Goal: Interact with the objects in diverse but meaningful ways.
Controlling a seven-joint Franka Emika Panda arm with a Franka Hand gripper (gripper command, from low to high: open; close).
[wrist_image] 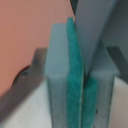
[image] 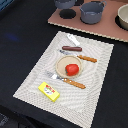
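On the pale placemat [image: 95, 100] a red tomato [image: 72, 69] lies on a small beige plate [image: 61, 64]. A brown sausage [image: 71, 48] lies beyond it, beside a white utensil [image: 73, 40]. A yellow box [image: 49, 91] lies at the mat's near corner. A grey pot [image: 92, 12] stands on the pink board [image: 110, 30], and a second grey pan [image: 65, 4] is cut off by the frame edge. My gripper [wrist_image: 82, 85] shows only in the wrist view. Its teal pads [wrist_image: 74, 75] are part open with nothing seen between them, close to a pink surface.
Two brown-handled utensils lie on the mat, one [image: 86, 58] beyond the plate and one [image: 67, 81] in front of it. A black burner disc [image: 67, 14] and a white bowl [image: 123, 16] are on the pink board. The table around the mat is dark.
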